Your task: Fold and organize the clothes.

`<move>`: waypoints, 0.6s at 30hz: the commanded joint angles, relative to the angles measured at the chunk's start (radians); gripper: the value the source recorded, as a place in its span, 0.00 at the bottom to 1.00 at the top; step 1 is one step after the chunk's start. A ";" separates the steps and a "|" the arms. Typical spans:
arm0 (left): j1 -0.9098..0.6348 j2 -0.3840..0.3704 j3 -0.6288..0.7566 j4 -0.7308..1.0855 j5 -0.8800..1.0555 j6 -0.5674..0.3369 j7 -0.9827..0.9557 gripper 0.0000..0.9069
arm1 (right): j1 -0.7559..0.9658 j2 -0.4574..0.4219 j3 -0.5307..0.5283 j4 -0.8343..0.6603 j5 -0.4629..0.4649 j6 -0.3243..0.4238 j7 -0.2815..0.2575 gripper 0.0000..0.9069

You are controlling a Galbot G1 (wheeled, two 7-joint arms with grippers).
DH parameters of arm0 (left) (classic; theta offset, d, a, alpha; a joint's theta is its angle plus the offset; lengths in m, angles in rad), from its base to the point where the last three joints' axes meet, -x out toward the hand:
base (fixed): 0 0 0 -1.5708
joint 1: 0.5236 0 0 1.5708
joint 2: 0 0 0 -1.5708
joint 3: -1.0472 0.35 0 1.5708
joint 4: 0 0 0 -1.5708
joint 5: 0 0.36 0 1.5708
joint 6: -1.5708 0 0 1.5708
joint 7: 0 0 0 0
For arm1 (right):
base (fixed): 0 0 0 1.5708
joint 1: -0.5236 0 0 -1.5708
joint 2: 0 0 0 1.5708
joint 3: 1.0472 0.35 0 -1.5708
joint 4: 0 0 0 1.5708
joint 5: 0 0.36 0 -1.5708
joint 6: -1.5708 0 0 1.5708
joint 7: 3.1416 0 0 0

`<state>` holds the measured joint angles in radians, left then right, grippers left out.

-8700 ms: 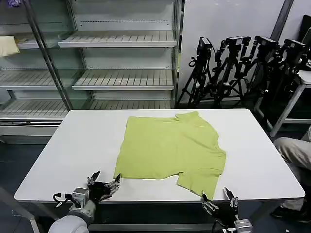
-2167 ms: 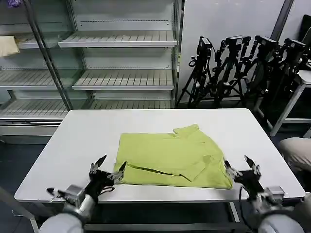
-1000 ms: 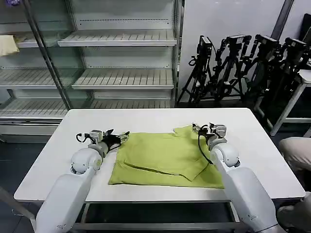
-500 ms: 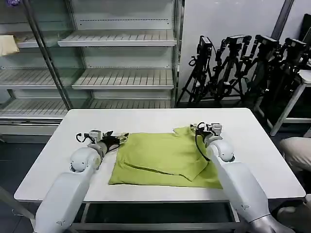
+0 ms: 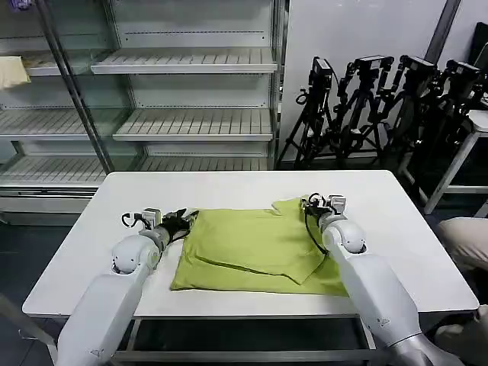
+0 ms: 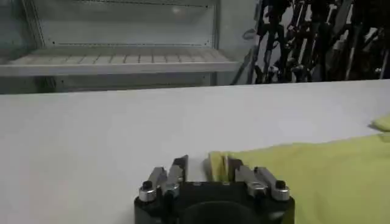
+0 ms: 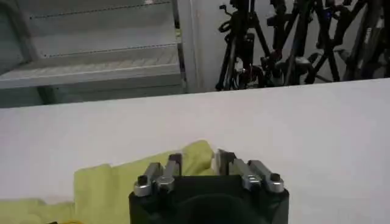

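A white table (image 5: 412, 252) stands on a dark floor (image 5: 15, 252). At ten o'clock, glass-fronted metal shelving (image 5: 191, 69) lines the back; at two o'clock, black tripods (image 5: 381, 107) cluster against a pale wall (image 5: 358, 30).

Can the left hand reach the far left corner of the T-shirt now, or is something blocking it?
Probably yes. The left hand is already at that corner of the T-shirt, its fingers open on either side of the fabric edge, and nothing lies between them on the table.
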<state>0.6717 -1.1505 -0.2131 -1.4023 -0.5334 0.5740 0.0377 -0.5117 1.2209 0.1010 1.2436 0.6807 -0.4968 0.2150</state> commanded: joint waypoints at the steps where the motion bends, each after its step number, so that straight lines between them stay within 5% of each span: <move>1: 0.000 0.000 0.004 0.006 0.002 0.004 0.006 0.01 | 0.004 0.004 -0.006 -0.014 0.010 -0.014 -0.005 0.00; 11: -0.004 -0.004 0.002 0.000 -0.001 0.001 0.013 0.01 | -0.001 -0.002 -0.006 0.000 -0.005 0.022 -0.024 0.00; 18: 0.028 0.014 -0.007 -0.087 -0.031 -0.013 0.010 0.01 | -0.052 -0.051 0.005 0.138 0.009 0.050 -0.030 0.00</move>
<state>0.6831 -1.1419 -0.2173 -1.4293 -0.5505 0.5697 0.0463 -0.5344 1.1990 0.1024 1.2821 0.6823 -0.4782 0.1914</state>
